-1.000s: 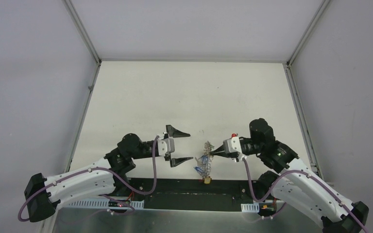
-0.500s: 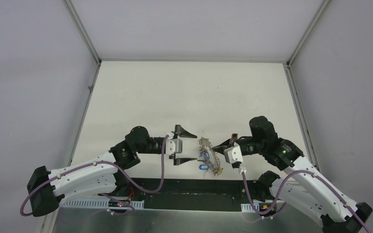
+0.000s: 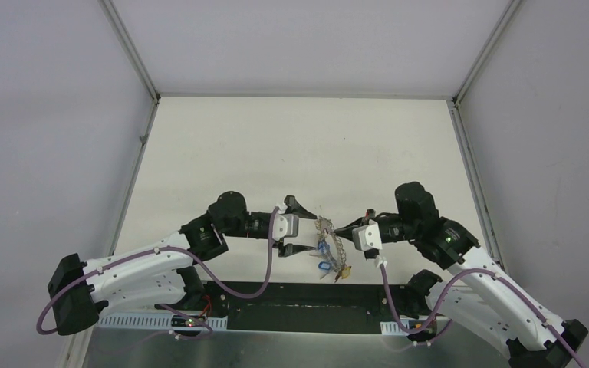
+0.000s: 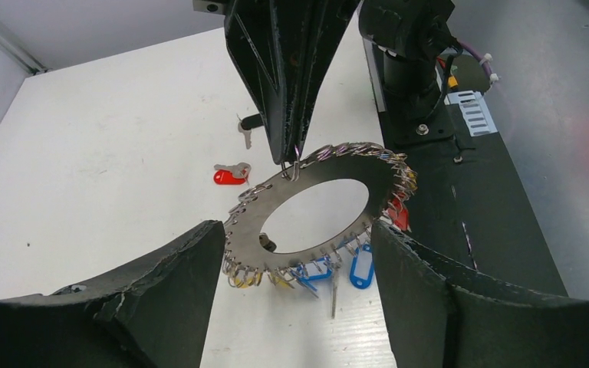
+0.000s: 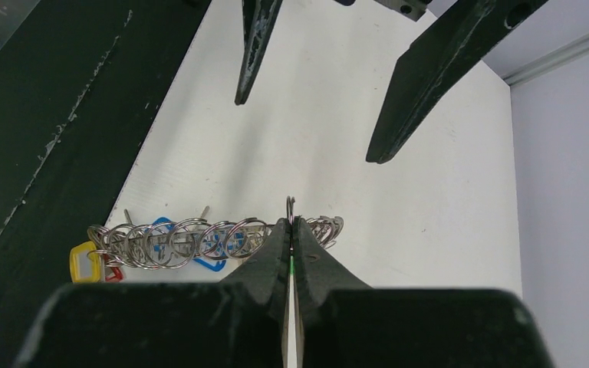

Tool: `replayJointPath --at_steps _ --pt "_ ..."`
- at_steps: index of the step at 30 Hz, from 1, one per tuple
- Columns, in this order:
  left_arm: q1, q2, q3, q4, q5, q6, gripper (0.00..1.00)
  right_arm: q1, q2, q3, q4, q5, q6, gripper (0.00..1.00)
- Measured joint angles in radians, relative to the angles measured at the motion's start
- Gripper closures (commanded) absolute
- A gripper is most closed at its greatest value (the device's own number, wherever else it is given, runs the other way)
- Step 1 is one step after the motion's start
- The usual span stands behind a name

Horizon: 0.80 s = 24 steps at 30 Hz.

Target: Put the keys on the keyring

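Keyring (image 4: 264, 211) — in right gripper's (image 5: 290, 226) pinch, just beyond left gripper's (image 3: 304, 225) fingertips

black key (image 4: 245, 139) partly hidden, left fingers (image 4: 161, 307) cropped

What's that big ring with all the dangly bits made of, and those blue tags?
The keyring looks like flat grey metal with a dull, matte sheen, fringed with shiny wire loops. The blue tags look like glossy plastic, judging by their bright, uniform colour.

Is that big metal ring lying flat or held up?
Held up, tilted: jaws of the right arm pinch a rim loop of the keyring, blue tags dangling beneath.
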Motion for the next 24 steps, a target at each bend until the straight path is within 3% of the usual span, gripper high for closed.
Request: replayJointPath --at_steps 5,16,24 --pt "0.000 0.020 0.008 -0.004 0.000 -0.023 0.33 0.000 -0.011 -0.023 0.107 0.007 0.182 1.00" --pt "0.000 0.031 0.008 0.006 0.000 -0.087 0.39 0.000 -0.074 -0.224 0.534 0.072 0.722 1.00" --pt "0.000 0.031 0.006 0.045 0.000 -0.117 0.50 0.000 -0.080 -0.246 0.668 0.068 0.851 1.00"
